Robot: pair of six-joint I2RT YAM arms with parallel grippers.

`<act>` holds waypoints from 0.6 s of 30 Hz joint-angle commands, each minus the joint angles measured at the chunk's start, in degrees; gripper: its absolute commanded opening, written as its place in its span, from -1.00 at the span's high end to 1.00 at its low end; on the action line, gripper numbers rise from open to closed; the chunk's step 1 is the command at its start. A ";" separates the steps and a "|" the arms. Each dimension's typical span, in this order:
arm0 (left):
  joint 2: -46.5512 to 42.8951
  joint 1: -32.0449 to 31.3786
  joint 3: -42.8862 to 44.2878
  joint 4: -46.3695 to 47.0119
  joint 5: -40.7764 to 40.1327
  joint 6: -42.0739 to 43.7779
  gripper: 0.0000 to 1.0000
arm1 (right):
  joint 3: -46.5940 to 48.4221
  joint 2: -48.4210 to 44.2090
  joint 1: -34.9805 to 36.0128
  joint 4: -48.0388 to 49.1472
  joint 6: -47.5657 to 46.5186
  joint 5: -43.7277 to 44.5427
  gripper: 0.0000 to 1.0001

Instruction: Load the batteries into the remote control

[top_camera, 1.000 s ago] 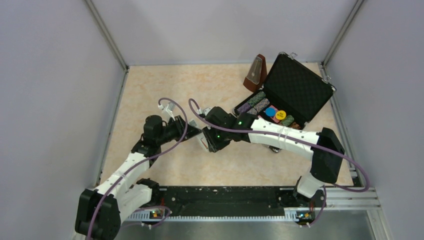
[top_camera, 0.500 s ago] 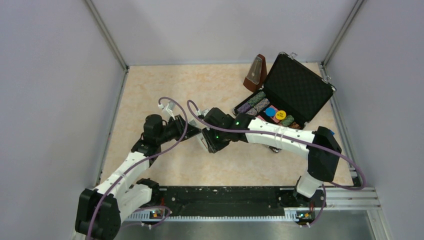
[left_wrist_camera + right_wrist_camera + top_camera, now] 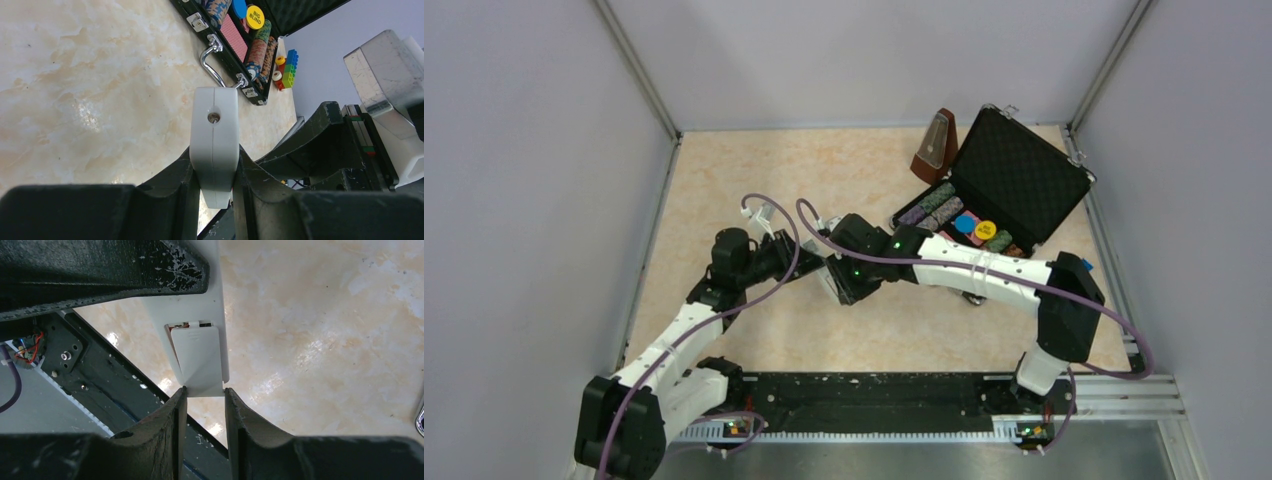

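Top external: the slim white rectangular remote control point(image 3: 828, 280) is being held left of the open black chip case point(image 3: 1024, 175), where both arms are meeting.

Left wrist: the left gripper point(image 3: 214, 172) is pinching the remote edge-on, its long axis pointing toward the case.

Right wrist: the right gripper point(image 3: 205, 397), narrowly parted, is flanking the remote's end. The white battery cover's end is between its tips. Whether they are gripping cannot be told. No batteries are showing.

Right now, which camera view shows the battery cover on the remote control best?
The right wrist view: the battery cover faces the camera, on the back of the remote control. The left wrist view shows only the remote's end, edge-on between the left fingers. In the top external view the remote shows only small between the two grippers.
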 commanded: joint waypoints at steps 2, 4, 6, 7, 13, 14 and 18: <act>0.25 -0.29 2.74 2.24 1.80 0.32 1.00 | 3.18 0.26 0.35 1.75 -0.53 -0.71 0.38; 0.42 -0.25 2.85 2.37 2.13 0.34 1.00 | 3.22 0.27 0.28 1.85 -0.56 -1.07 0.38; 0.43 -0.28 2.82 2.35 2.14 0.59 1.00 | 3.22 0.12 0.36 1.96 -0.61 -1.33 0.38; 0.36 -0.30 2.76 2.39 2.28 0.77 1.00 | 3.22 0.00 0.33 1.97 -0.64 -1.34 0.37; -0.11 -0.22 2.57 2.27 2.48 1.87 1.00 | 3.13 -0.28 0.31 1.98 -0.62 -1.35 0.38; -0.08 -0.25 2.50 2.31 2.62 1.96 1.00 | 3.05 -0.23 0.33 1.97 -0.59 -1.42 0.37; -0.32 -0.24 2.22 2.43 2.81 2.23 1.00 | 3.04 -0.21 0.35 1.96 -0.57 -1.28 0.37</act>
